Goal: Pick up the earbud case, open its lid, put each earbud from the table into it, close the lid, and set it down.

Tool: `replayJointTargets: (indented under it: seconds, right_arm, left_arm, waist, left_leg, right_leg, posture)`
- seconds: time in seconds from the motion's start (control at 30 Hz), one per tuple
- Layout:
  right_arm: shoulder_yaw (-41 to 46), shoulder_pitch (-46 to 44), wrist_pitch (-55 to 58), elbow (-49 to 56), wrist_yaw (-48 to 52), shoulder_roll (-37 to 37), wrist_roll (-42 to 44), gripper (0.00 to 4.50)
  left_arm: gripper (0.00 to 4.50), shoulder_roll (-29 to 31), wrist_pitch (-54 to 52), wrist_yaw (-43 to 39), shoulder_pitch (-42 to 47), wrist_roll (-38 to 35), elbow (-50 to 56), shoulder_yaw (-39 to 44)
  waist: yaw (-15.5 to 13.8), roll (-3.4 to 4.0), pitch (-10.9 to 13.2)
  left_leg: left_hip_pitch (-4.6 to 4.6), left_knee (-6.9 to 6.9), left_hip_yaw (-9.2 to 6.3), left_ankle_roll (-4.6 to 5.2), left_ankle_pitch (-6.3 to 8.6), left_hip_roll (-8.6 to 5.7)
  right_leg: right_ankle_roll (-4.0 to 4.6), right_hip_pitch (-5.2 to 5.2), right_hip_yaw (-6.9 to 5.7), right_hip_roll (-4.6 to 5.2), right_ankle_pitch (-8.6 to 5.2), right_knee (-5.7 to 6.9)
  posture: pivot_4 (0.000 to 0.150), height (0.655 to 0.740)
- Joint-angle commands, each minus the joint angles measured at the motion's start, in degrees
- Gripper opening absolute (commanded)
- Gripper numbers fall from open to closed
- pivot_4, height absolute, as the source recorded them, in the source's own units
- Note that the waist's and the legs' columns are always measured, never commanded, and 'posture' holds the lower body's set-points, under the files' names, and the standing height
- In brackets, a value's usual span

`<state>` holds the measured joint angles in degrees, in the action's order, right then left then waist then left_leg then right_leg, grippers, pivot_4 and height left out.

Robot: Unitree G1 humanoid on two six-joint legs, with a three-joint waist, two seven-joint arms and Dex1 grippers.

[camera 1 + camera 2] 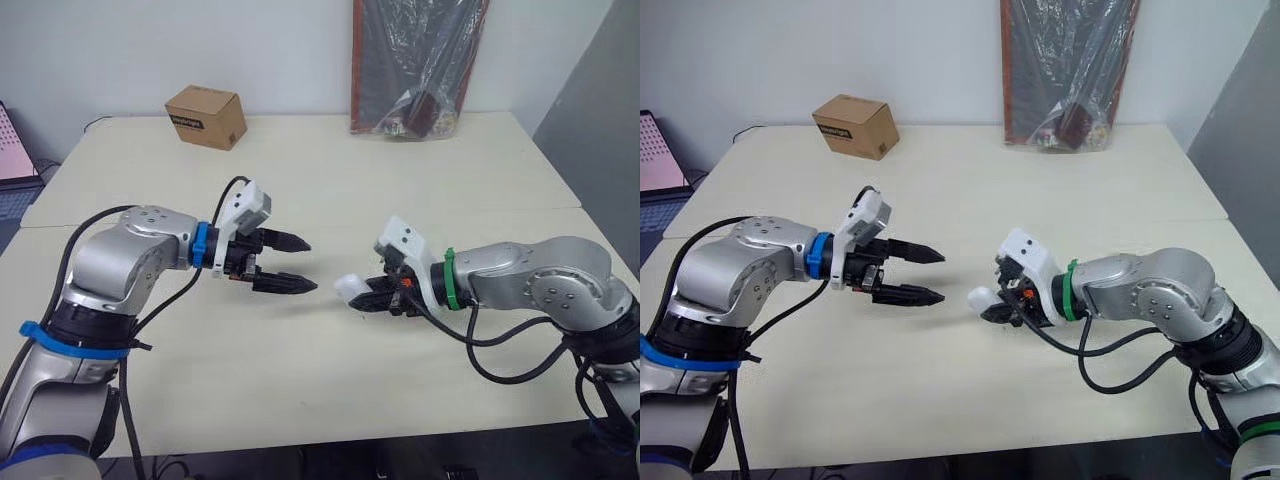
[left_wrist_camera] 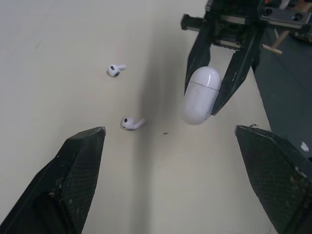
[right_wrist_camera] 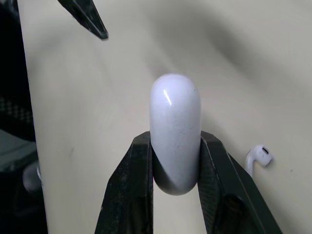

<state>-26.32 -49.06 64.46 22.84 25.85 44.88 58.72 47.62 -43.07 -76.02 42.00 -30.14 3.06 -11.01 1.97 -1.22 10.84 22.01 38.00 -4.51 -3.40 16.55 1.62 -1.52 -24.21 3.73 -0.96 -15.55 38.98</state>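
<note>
The white earbud case (image 1: 350,288) hangs a little above the table (image 1: 330,390), its lid closed, a seam visible across it in the left wrist view. My right gripper (image 1: 364,298) is shut on its lower end, one black finger on each side (image 3: 127,185). My left gripper (image 1: 311,266) is open and holds nothing, pointing at the case from a short distance away on the left. Two white earbuds (image 2: 115,70) (image 2: 131,123) lie loose on the table under and behind my right gripper, beside the case. One earbud (image 3: 258,156) lies next to the right finger.
A small cardboard box (image 1: 206,116) sits at the back left of the table. A black plastic-wrapped package (image 1: 420,65) leans against the wall at the back right. A seam (image 1: 300,218) joins two tabletops behind the arms.
</note>
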Motion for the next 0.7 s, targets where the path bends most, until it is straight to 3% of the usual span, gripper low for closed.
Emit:
replayJointTargets:
  seconds: [0.03, 0.13, 0.27, 0.7]
  right_arm:
    - [-1.62, -2.74, -3.08, 1.07, 6.29, -0.85, -8.01, 0.79]
    - [-2.36, -3.61, -3.91, 0.03, 9.46, -2.5, -12.51, 0.79]
    - [-2.69, -3.97, -4.19, -0.73, 12.7, -4.7, -16.73, 0.79]
    - [-2.37, -4.69, -4.2, -3.1, 19.74, -8.72, -26.09, 0.79]
  left_arm:
    - [4.47, -0.46, 2.04, -2.27, 1.5, 1.18, 0.05, -0.96]
    - [4.07, -0.96, 2.55, -2.84, 1.44, 1.99, 0.43, -1.67]
    - [2.93, -1.73, 3.56, -3.13, 1.12, 2.71, 0.85, -1.96]
    - [2.93, -1.68, 5.75, -5.81, 0.54, 5.02, 1.19, -3.74]
  waist:
    - [0.0, 0.0, 0.0]
    - [-0.04, 0.0, 0.0]
    - [-0.06, 0.0, 0.0]
    - [-0.04, 0.0, 0.0]
  left_leg:
    - [-0.01, 0.0, 0.01, 0.0, 0.0, 0.0]
    - [0.01, 0.02, 0.0, 0.0, 0.0, 0.0]
    - [0.03, 0.03, 0.0, 0.0, 0.0, -0.02]
    - [0.02, 0.06, -0.02, 0.0, 0.0, -0.02]
  right_leg:
    - [0.0, 0.0, 0.01, 0.0, 0.0, 0.01]
    - [0.0, 0.0, 0.0, 0.0, 0.0, 0.01]
    - [0.01, 0.0, 0.0, 0.02, 0.0, 0.0]
    - [0.02, 0.0, -0.02, 0.02, 0.01, 0.05]
  posture:
    - [0.15, 0.74]
    - [0.15, 0.74]
    - [0.15, 0.74]
    - [0.15, 0.74]
